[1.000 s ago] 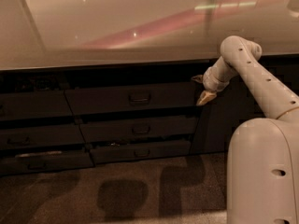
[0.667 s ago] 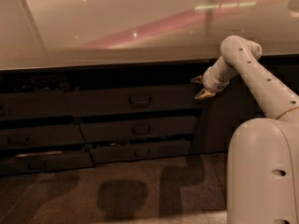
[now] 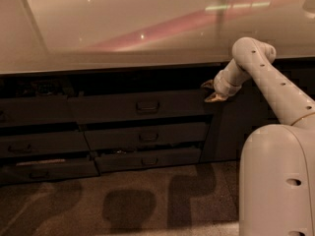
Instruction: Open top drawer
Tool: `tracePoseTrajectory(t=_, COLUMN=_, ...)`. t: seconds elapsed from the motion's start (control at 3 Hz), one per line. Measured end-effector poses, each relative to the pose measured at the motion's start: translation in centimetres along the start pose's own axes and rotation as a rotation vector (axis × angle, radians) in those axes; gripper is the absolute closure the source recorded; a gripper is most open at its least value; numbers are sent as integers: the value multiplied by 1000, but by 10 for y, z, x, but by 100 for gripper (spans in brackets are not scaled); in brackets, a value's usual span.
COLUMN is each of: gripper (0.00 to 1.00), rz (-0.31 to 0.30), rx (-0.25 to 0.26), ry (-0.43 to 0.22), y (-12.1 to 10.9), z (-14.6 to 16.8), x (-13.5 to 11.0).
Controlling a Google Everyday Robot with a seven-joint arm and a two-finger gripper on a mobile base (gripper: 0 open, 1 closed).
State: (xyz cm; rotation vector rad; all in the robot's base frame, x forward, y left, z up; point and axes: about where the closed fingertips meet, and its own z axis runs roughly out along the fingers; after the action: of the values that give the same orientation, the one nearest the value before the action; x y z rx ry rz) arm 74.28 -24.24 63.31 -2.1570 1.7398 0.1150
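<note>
nearest is the robot's white body (image 3: 275, 181), filling the lower right corner, with the speckled floor (image 3: 74, 205) and its soft shadows beside it. from the body the white arm (image 3: 275, 87) reaches up and leftward to the cabinet face.

the change is small. over the last second the gripper (image 3: 210, 91) has closed without moving from its place. it now sits at the upper right corner of the top drawer (image 3: 108, 107), close against that end of the front. its two tan fingertips (image 3: 213, 98) are closed on the drawer's edge.

the top drawer, the wide dark grey front just under the counter, looks slightly further out than before. its loop handle (image 3: 147, 106) is well to the left of the gripper and untouched. my reading is that the approach is done and the pull is just beginning. the fingers would have to travel left along the front to reach the handle.

below lie the middle drawer (image 3: 147, 136) and the bottom drawer (image 3: 147, 160), with a tall cabinet door (image 3: 226, 132) to their right. farthest is the pale glossy countertop (image 3: 123, 28), streaked with reflections.

no brand, label or writing can be read anywhere.
</note>
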Motion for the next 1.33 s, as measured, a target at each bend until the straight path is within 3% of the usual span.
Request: tracePoseTrajectory(t=1.33, gripper=100, rz=-3, rx=1, ry=1, y=-2, z=-12, x=-6)
